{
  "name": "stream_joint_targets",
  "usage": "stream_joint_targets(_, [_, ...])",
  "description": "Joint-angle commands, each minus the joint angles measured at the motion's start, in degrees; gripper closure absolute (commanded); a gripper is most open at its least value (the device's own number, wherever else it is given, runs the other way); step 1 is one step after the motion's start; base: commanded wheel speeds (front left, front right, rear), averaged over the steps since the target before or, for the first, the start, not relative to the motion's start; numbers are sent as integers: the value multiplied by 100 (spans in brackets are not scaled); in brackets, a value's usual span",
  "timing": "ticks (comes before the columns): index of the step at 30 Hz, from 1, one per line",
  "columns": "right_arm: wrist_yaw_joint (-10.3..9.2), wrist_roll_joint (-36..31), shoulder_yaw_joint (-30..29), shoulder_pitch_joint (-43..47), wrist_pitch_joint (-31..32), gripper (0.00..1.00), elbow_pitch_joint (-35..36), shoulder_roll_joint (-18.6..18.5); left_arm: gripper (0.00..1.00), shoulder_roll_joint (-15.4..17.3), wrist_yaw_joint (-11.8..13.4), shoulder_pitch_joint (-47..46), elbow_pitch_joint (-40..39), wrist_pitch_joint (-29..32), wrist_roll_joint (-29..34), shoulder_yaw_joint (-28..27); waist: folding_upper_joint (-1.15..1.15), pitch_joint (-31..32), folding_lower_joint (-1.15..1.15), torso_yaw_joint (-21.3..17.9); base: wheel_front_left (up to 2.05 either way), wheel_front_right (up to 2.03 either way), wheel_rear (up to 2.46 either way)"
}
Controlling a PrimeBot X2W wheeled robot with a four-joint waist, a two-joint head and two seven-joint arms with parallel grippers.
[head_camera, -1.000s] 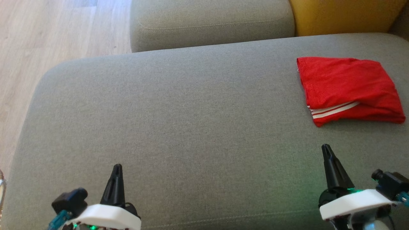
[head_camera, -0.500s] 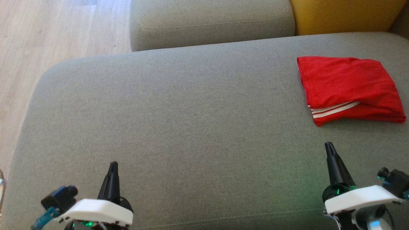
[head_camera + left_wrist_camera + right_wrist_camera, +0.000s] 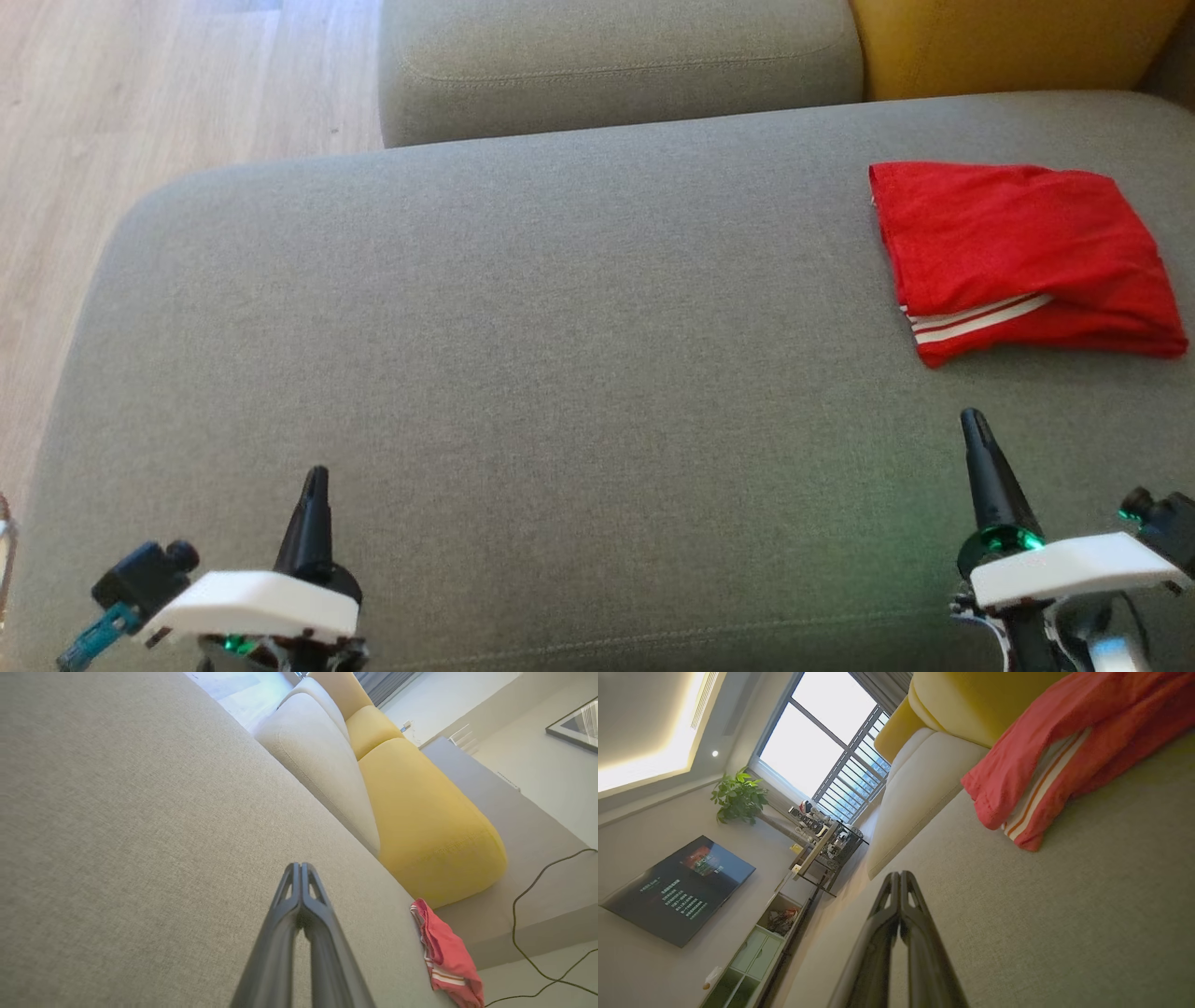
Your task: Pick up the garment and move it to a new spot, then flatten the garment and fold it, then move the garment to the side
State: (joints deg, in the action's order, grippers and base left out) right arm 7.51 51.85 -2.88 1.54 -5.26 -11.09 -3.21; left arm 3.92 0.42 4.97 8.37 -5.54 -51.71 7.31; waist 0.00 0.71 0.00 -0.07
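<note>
Two pincers, the left gripper [image 3: 316,472] and the right gripper [image 3: 971,416], are pinched together, holding nothing, by the grey cushion's [image 3: 560,327] near edge. The red garment [image 3: 1008,243] lies folded near its far right corner. The job looks done, so they should not bump it.

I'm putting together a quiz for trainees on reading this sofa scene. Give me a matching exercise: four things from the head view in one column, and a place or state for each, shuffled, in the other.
Things
1. red garment
2. yellow cushion
3. left end effector
4. wooden floor

Place or state
A. top right of the head view, behind the seat
B. shut, holding nothing, at the lower left
C. folded, lying on the right of the grey seat
D. upper left, beside the sofa

Pairs: 1-C, 2-A, 3-B, 4-D
</note>
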Motion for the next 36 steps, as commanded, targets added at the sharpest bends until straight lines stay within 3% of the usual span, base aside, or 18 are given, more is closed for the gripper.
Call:
stream_joint_targets(1, [-1,222,36,-327,54,100,159,-98,100,95,-67,-346,-130,43,-216,-188,0,-3,0,0,0,0,0])
stream_joint_targets(36, [-2,2604,-90,-584,635,100,-106,-101,100,88,-502,-795,281,614,-2645,-749,0,-55,0,5,0,0,0])
